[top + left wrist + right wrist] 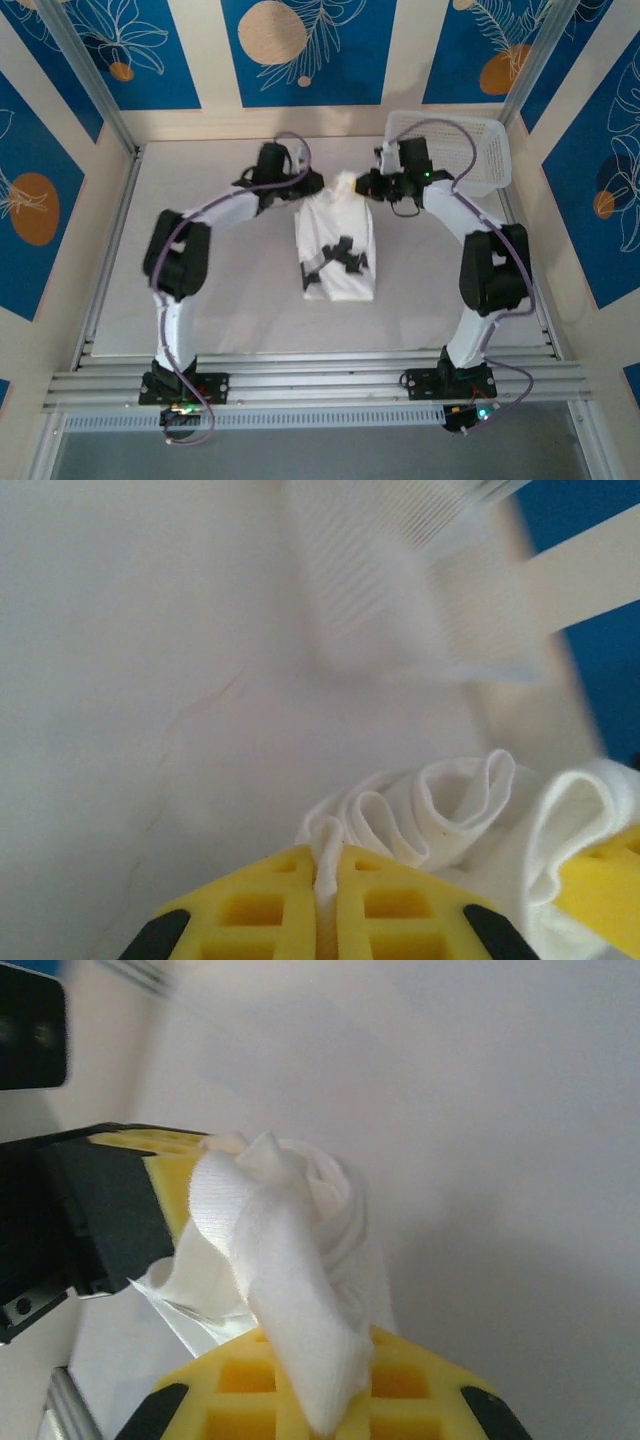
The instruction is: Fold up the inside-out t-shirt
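Note:
The inside-out t-shirt (pixel 336 250) lies in the middle of the table as a narrow white strip, its far end bunched up and lifted. Both grippers meet at that far end. My left gripper (pixel 318 188) is shut on a thin fold of the cloth, pinched between its yellow fingers (pixel 270 910); loose ripples of shirt (pixel 460 800) stand just beyond them. My right gripper (pixel 362 185) is shut on a thick twisted wad of shirt (pixel 280 1250) that drapes over its yellow fingers (pixel 420 1385). The two grippers sit close together, each showing in the other's wrist view.
A white plastic mesh basket (pixel 470 150) stands at the back right, just behind my right arm, and appears blurred in the left wrist view (pixel 430 590). Metal rails (pixel 320 385) run along the near edge. Bare table lies left and right of the shirt.

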Controlling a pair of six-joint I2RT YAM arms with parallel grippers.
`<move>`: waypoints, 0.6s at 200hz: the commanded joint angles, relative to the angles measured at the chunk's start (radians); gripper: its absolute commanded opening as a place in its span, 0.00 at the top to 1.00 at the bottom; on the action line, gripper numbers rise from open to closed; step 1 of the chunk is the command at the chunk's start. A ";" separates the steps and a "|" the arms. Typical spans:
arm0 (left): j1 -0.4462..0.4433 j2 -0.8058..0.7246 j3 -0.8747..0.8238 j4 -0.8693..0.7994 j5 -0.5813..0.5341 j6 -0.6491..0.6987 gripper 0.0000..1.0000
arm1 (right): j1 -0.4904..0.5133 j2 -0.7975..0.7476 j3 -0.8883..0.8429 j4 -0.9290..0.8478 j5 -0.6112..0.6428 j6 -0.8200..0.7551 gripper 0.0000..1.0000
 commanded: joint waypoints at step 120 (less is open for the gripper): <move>-0.219 -0.847 -0.973 0.046 -0.404 0.033 1.00 | 0.306 -0.310 -0.849 0.776 -0.013 -0.386 1.00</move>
